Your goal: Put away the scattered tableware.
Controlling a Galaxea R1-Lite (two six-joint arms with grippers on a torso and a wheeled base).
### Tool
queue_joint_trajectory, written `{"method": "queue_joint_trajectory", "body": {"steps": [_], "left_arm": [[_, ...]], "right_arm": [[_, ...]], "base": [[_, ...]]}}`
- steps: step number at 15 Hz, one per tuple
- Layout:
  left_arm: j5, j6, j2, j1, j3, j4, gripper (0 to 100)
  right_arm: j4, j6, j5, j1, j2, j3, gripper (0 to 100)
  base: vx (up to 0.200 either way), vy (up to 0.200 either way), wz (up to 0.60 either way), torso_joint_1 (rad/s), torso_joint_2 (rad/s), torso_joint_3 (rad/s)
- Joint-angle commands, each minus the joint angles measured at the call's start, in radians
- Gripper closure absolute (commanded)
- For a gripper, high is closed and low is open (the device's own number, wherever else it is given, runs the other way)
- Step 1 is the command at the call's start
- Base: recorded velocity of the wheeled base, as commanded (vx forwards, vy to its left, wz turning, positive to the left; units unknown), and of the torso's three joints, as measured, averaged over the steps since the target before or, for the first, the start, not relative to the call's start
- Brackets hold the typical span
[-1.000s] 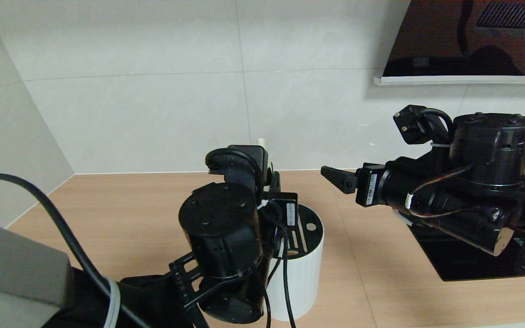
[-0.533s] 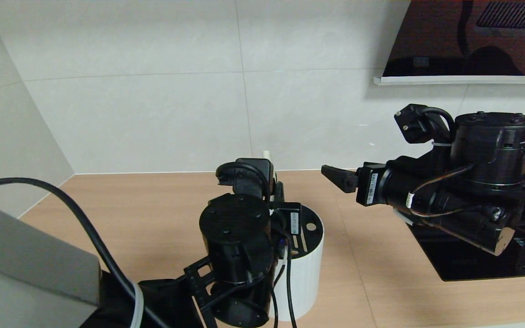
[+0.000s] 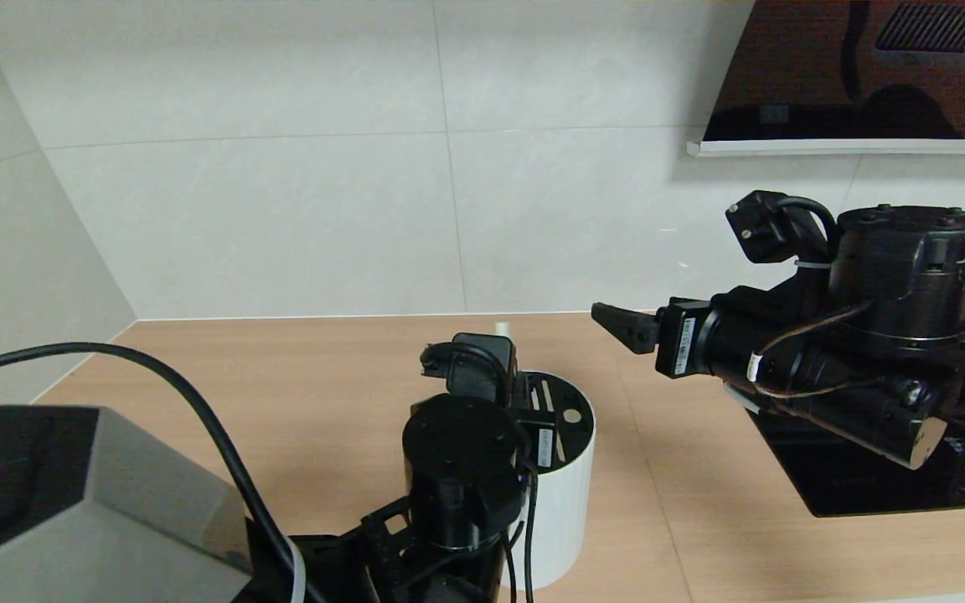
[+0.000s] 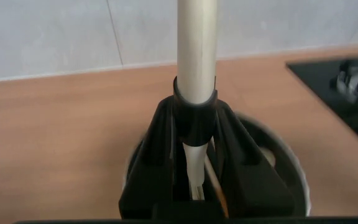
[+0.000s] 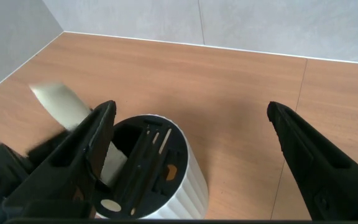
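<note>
Tableware piece (image 4: 196,37), 1 long thing with a pale round handle, is held in the left hand (image 4: 194,106). The hand is closed tight around the handle, about halfway along it. The piece stands upright with its long side going up and down. Its top pokes up above the hand, and its low end points down into the holder (image 3: 562,502), a white round tub with a black slotted lid that stands in the middle of the wooden bench (image 3: 239,377). The low end is hidden by the hand and the lid, so I cannot tell what kind of piece it is. The right hand (image 3: 625,327) hangs in the air to the right of the holder, with its 2 fingers spread wide and nothing in it. A black cooktop (image 3: 851,477) lies under that arm, partly hidden.
</note>
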Motion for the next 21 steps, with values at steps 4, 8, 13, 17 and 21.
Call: {"method": "queue_joint_trajectory", "body": {"steps": [4, 8, 13, 17, 21], "left_arm": [[0.000, 0.000, 0.019, 0.000, 0.008, -0.001, 100], [0.002, 0.001, 0.017, 0.000, 0.019, -0.001, 0], [0.002, 0.003, 0.002, 0.000, 0.017, -0.001, 0], [0.000, 0.020, -0.057, 0.003, 0.042, -0.001, 0], [-0.095, 0.098, -0.366, 0.047, 0.127, 0.045, 0]], "right_arm": [[0.000, 0.000, 0.000, 0.001, 0.001, 0.000, 0], [0.000, 0.000, 0.000, 0.001, 0.001, 0.000, 0], [0.000, 0.000, 0.000, 0.002, 0.001, 0.000, 0], [0.000, 0.000, 0.000, 0.001, 0.000, 0.000, 0], [-0.009, 0.002, -0.009, -0.012, -0.006, 0.002, 0]], "base": [[0.000, 0.000, 0.00, 0.000, 0.00, 0.000], [0.000, 0.000, 0.00, 0.000, 0.00, 0.000], [0.000, 0.000, 0.00, 0.000, 0.00, 0.000], [0.000, 0.000, 0.00, 0.000, 0.00, 0.000], [0.000, 0.000, 0.00, 0.000, 0.00, 0.000]]}}
